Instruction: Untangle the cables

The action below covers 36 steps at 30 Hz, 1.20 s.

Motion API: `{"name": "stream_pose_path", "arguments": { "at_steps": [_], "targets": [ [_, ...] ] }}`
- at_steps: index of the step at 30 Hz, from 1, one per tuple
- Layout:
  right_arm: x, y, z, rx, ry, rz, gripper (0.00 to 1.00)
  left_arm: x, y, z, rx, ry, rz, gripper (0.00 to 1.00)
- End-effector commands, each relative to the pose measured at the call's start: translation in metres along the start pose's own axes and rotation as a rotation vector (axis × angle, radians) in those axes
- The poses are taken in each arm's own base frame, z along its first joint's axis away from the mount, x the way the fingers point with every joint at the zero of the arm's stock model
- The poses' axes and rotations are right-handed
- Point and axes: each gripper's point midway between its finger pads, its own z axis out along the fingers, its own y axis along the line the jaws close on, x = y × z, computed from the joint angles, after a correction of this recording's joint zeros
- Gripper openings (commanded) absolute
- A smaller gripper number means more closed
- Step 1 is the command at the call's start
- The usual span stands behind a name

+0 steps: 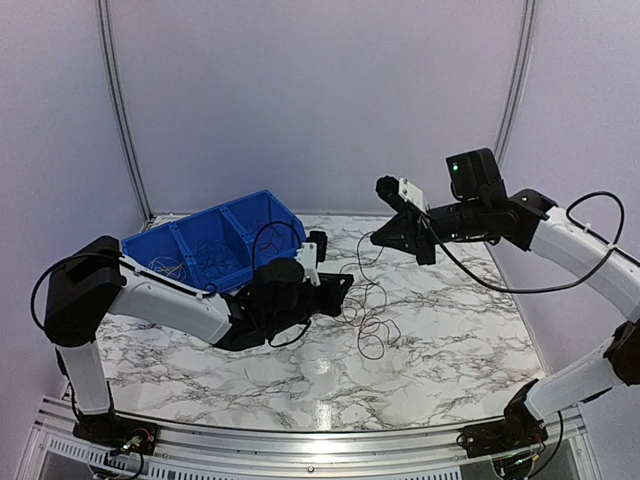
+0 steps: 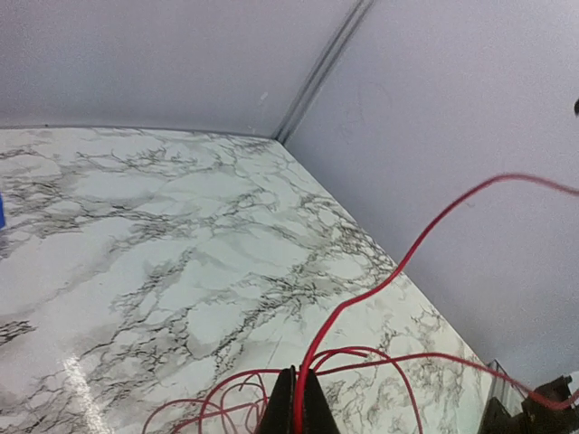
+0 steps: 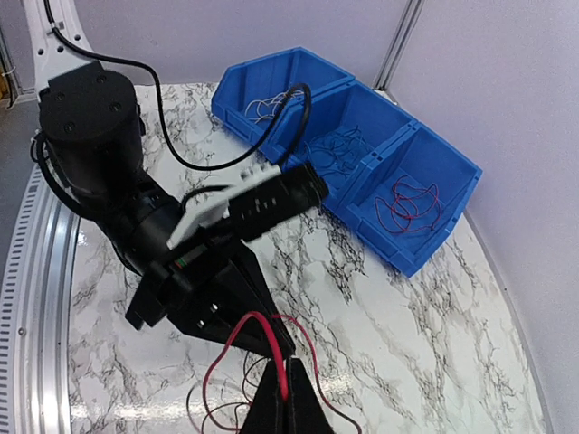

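- your left gripper (image 2: 297,409), mostly cropped, is pinched shut on a thin red flexible wire (image 2: 398,271).
- your right gripper (image 3: 288,402) clamps a red wire strand (image 3: 237,331), all but its tips cut off.

Soft, even light from overhead fills all 3 of my views, throwing a white glare patch on the marble table (image 1: 440,350) near its front edge and only faint shadows, while the red wire (image 2: 507,178) close to my left wrist camera smears into blur.
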Motion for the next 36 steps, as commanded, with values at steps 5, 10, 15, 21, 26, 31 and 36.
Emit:
{"name": "stream_pose_path", "arguments": {
  "at_steps": [5, 10, 15, 21, 26, 31, 36],
  "targets": [
    [0.1, -0.011, 0.054, 0.035, 0.14, 0.096, 0.25, -0.052, 0.071, -0.107, -0.318, -0.218, -0.03, 0.0],
    [0.154, 0.016, 0.097, -0.104, 0.248, 0.144, 0.59, -0.027, 0.095, -0.158, -0.327, -0.142, -0.049, 0.0],
    [0.174, 0.029, 0.13, -0.17, 0.333, 0.129, 0.72, -0.017, 0.106, -0.188, -0.333, -0.114, -0.092, 0.0],
    [0.165, 0.023, 0.17, -0.124, 0.36, 0.055, 0.79, -0.019, 0.11, -0.21, -0.338, -0.131, -0.126, 0.0],
    [0.204, 0.026, 0.202, -0.101, 0.497, 0.071, 0.81, -0.032, 0.104, -0.219, -0.342, -0.127, -0.093, 0.0],
    [0.219, 0.015, 0.199, -0.038, 0.524, 0.104, 0.49, -0.086, 0.086, -0.238, -0.402, -0.15, 0.018, 0.0],
    [0.233, -0.005, 0.183, -0.018, 0.539, 0.186, 0.25, -0.188, 0.052, -0.275, -0.488, -0.263, 0.183, 0.0]
  ]
}}
